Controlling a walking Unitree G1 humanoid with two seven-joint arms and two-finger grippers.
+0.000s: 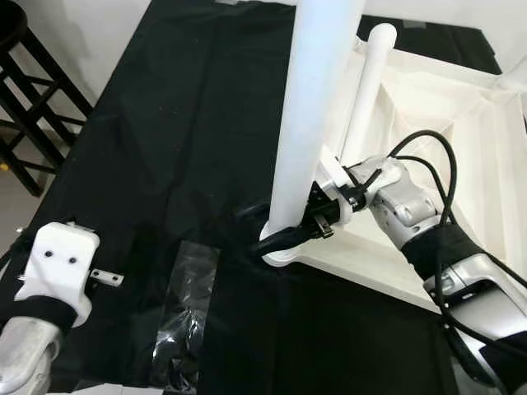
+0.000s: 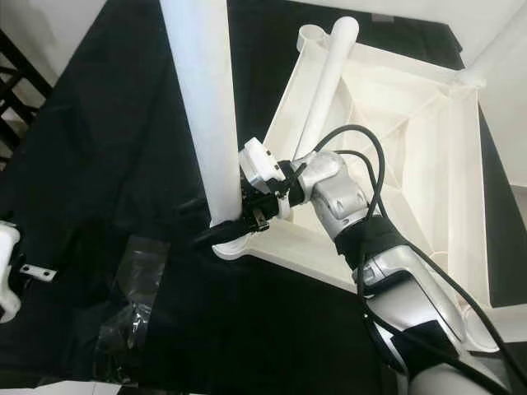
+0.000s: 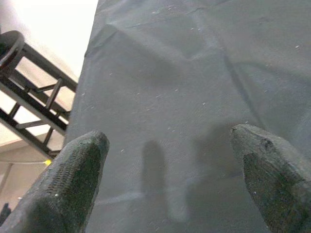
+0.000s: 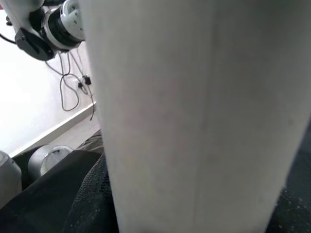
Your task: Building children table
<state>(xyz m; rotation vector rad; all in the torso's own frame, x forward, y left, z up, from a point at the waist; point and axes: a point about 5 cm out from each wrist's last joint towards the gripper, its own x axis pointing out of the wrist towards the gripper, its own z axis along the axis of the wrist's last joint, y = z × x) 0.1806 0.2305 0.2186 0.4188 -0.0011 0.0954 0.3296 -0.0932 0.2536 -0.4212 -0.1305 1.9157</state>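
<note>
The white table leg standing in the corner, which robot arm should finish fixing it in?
Probably the right. The right gripper is already closed around the bottom of the leg, where it meets the upside-down tabletop. The left gripper hovers open over the black cloth, off to the side.

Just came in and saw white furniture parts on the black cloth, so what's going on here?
The robot is assembling a small white table. The tabletop lies upside down on a black cloth. The right gripper is clamped around a white leg standing upright at the near corner socket. A second leg is already standing at another corner. The left gripper hovers open over bare cloth, holding nothing. A clear plastic bag lies nearby.
</note>
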